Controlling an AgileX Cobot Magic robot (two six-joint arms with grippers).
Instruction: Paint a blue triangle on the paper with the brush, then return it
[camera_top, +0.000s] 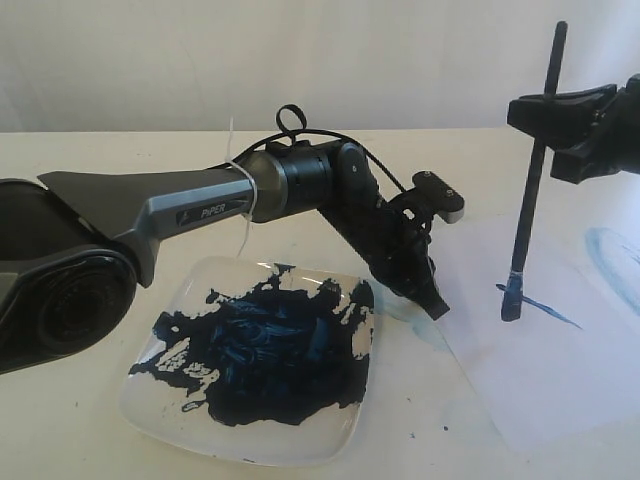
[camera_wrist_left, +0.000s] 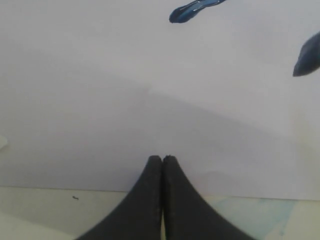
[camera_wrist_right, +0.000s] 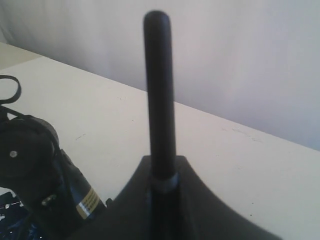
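While R gripper (camera_top: 538, 108) clamps thin black paintbrush (camera_top: 530, 200) upright, its blue tip hovers above pale white paper sheet (camera_top: 540, 390) on tabletop (camera_top: 60, 440), with a short dark-blue stroke (camera_top: 548, 310). L gripper (camera_wrist_left: 162, 161) closed, empty, at paper edge.

Matt black tools, glossy wet paint, thin paper.

The brush (camera_top: 531, 200) has a smooth, dull black handle. The right fingers (camera_wrist_right: 125, 200) and the left fingers (camera_wrist_left: 145, 205) look like matt black plastic or rubber. The paper (camera_top: 560, 380) is thin, flat and matt, while the blue stroke (camera_wrist_left: 192, 10) on it shines wet. The plate (camera_top: 300, 447) is smooth and glossy, and its dark blue paint (camera_top: 270, 350) is thick and slick. The left arm's shell (camera_top: 170, 205) is satin grey plastic. The bench (camera_top: 80, 440) is matt cream, lightly speckled.
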